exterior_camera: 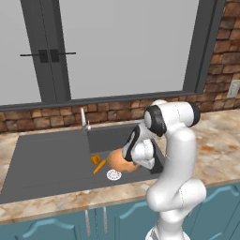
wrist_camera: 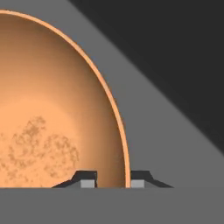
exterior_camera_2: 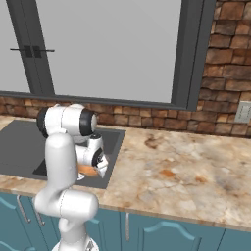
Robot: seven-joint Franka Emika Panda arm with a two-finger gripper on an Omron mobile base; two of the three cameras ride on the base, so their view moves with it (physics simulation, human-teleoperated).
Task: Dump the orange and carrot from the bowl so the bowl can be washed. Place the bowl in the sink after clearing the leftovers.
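The arm reaches down into the sink (exterior_camera: 56, 159), a dark grey basin set in the marbled counter (exterior_camera: 220, 150) below a window (exterior_camera: 122, 47) and a brick wall (exterior_camera: 47, 117). The open gripper (wrist_camera: 113, 180) straddles the bowl's rim: in the hand view one of the fingers (wrist_camera: 87, 179) sits inside the rim and the other outside it, the two standing apart with the thin edge between them. The bowl's peach inside has nothing in it, with a mottled darker patch near its middle.

In the left base view the bowl is tilted, low over the right part of the basin, just above and to the right of the round silver drain (exterior_camera: 114, 175). I cannot tell if the bowl touches the basin floor. The orange (exterior_camera: 95, 159) lies on the sink floor just left of the bowl, and the carrot (exterior_camera: 99, 166) lies beside it, slanting toward the near side, between the orange and the drain. Both are outside the bowl. The faucet (exterior_camera: 84, 120) stands at the far edge of the sink, behind the orange.

In the right base view the bowl (exterior_camera_2: 88, 170) shows as an orange sliver under the hand, at the near right corner of the sink (exterior_camera_2: 19, 147).
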